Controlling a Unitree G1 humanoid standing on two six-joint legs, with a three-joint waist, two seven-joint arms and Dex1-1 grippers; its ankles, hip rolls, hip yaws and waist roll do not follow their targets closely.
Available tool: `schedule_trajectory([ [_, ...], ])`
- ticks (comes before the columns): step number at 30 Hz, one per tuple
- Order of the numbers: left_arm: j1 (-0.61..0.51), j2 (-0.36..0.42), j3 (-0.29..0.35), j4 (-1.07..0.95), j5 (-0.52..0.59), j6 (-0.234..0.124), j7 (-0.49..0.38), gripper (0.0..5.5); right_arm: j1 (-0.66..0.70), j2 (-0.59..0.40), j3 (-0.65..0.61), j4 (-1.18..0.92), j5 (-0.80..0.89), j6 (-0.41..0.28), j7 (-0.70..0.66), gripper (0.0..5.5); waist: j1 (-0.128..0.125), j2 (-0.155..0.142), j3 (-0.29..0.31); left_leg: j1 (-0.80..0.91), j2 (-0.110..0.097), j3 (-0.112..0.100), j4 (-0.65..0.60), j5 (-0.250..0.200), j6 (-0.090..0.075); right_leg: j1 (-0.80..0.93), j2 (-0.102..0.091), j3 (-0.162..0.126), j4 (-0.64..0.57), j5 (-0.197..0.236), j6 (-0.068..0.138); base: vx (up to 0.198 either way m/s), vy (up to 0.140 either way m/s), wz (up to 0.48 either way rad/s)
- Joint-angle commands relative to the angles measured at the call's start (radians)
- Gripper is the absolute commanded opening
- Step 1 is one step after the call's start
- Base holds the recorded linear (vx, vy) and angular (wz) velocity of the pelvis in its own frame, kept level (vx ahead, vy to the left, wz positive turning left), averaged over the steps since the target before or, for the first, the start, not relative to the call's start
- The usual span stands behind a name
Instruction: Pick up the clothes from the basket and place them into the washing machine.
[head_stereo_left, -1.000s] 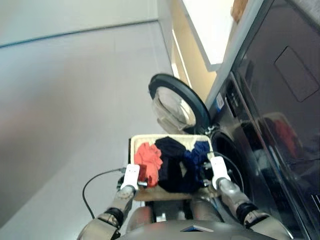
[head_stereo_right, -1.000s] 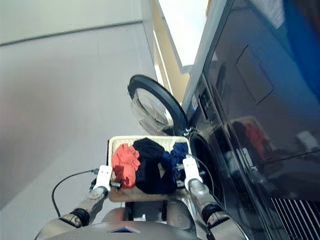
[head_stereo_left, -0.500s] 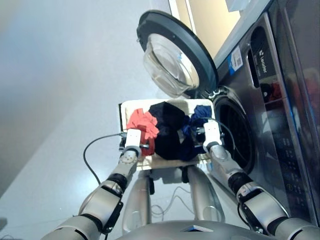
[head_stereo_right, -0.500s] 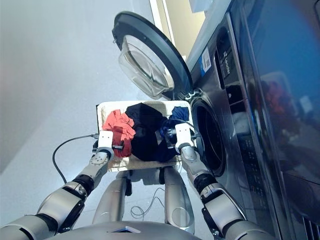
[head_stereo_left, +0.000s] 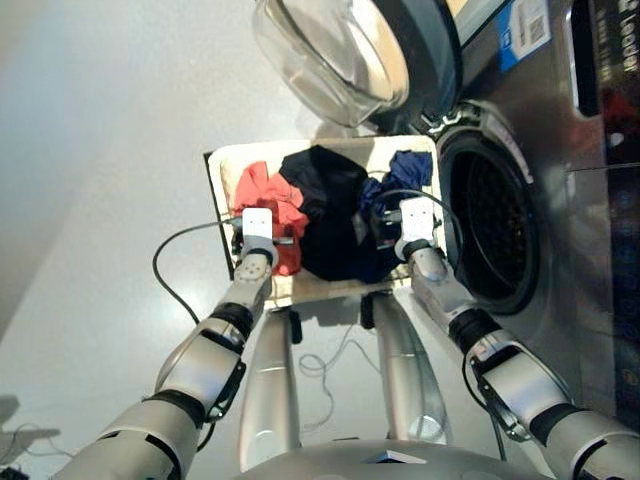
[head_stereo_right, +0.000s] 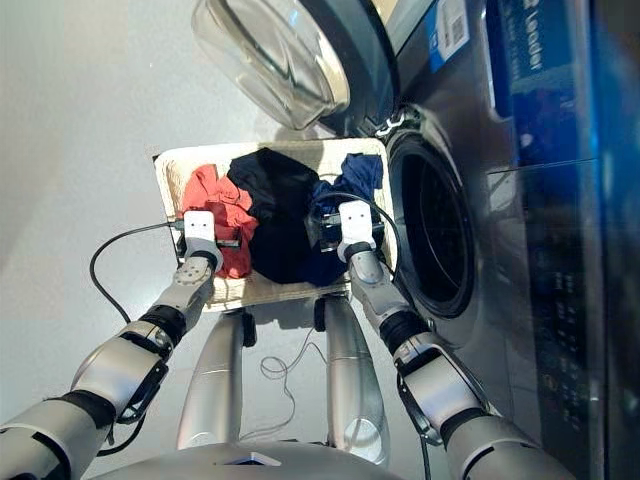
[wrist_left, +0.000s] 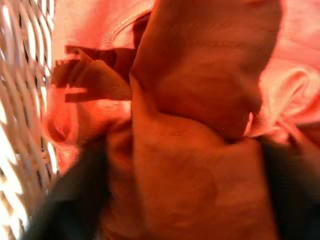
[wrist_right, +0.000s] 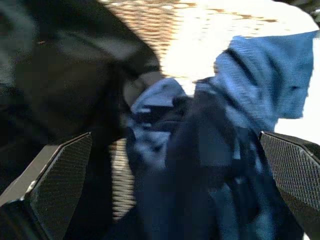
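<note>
Pale grey floor (head_stereo_left: 90, 150), glossy, carries a cream wicker basket (head_stereo_left: 222, 175) just beside the washing machine (head_stereo_left: 560, 170); the basket's long axis runs left to right, its right end toward the drum opening (head_stereo_left: 497, 225). Porthole door (head_stereo_left: 345, 45) stands swung open beyond the basket's far edge, glass bowl outward.

Contents, left to right: orange-red garment (head_stereo_left: 268, 200) at the left end; black garment (head_stereo_left: 325, 215) heaped in the middle; navy blue garment (head_stereo_left: 400, 172) at the right end, by the far right corner.

Left gripper (head_stereo_left: 262, 238): over the orange-red garment, cloth filling the wrist view; apparently pressed into it, finger state cannot be told.

Right gripper (wrist_right: 170, 145): fingers (wrist_right: 55, 175) apart, navy cloth between them.

Black cable (head_stereo_left: 175, 260) of the left arm loops through the air left of the basket.
</note>
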Motion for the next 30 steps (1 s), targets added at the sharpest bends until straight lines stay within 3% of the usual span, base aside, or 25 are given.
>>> schedule_trajectory([
  [1, 0.001, 0.025, 0.023, 0.005, -0.014, -0.029, 0.007, 0.0, -0.014, 0.035, 0.027, -0.057, -0.004, -0.053, 0.005, 5.5, -0.027, -0.005, -0.032, -0.015, -0.032, -0.038, 0.118, -0.134, 0.029, 0.025, -0.013, 0.019, 0.015, -0.091, 0.106, 0.0, 0.0, 0.0],
  [5, 0.018, 0.02, 0.022, -0.016, -0.014, -0.045, 0.003, 0.0, 0.009, 0.035, 0.035, -0.046, -0.048, -0.046, 0.023, 5.5, -0.026, -0.007, -0.047, 0.011, -0.036, -0.04, 0.098, -0.132, 0.032, 0.042, -0.011, 0.02, 0.003, -0.087, 0.106, 0.0, 0.0, 0.0],
  [14, 0.059, 0.02, 0.012, -0.105, -0.03, -0.077, -0.034, 0.0, 0.045, 0.011, 0.069, -0.046, -0.113, -0.037, 0.056, 5.5, -0.018, -0.002, -0.058, 0.172, -0.04, -0.04, -0.012, -0.102, 0.018, 0.189, -0.021, 0.015, -0.08, -0.055, 0.114, -0.01, -0.002, 0.0],
  [15, 0.068, 0.021, 0.014, -0.136, -0.038, -0.084, -0.039, 0.0, 0.052, 0.003, 0.077, -0.05, -0.13, -0.035, 0.061, 5.5, -0.019, -0.005, -0.054, 0.191, -0.047, -0.036, -0.039, -0.062, 0.019, 0.21, -0.031, 0.009, -0.107, -0.023, 0.11, -0.08, -0.012, -0.005],
  [19, 0.131, 0.012, 0.015, -0.246, -0.066, -0.101, -0.069, 0.0, 0.092, -0.016, 0.107, -0.062, -0.201, -0.025, 0.074, 5.5, -0.007, -0.007, -0.034, 0.321, -0.052, -0.028, -0.101, -0.045, 0.013, 0.34, -0.032, 0.005, -0.169, -0.004, 0.112, -0.019, -0.006, 0.003],
  [25, 0.275, 0.004, -0.002, -0.411, -0.099, -0.095, -0.143, 0.0, 0.185, -0.053, 0.162, -0.098, -0.323, -0.01, 0.132, 5.5, 0.011, -0.012, -0.034, 0.524, -0.052, -0.02, -0.18, -0.036, 0.015, 0.552, -0.033, 0.002, -0.258, 0.005, 0.118, 0.0, 0.0, 0.0],
  [30, 0.38, -0.014, -0.019, -0.514, -0.138, -0.076, -0.206, 0.0, 0.264, -0.094, 0.188, -0.168, -0.403, -0.018, 0.171, 5.5, 0.016, 0.0, -0.069, 0.665, -0.057, -0.012, -0.267, -0.015, 0.015, 0.699, -0.03, -0.007, -0.345, 0.009, 0.123, 0.023, -0.006, 0.006],
])
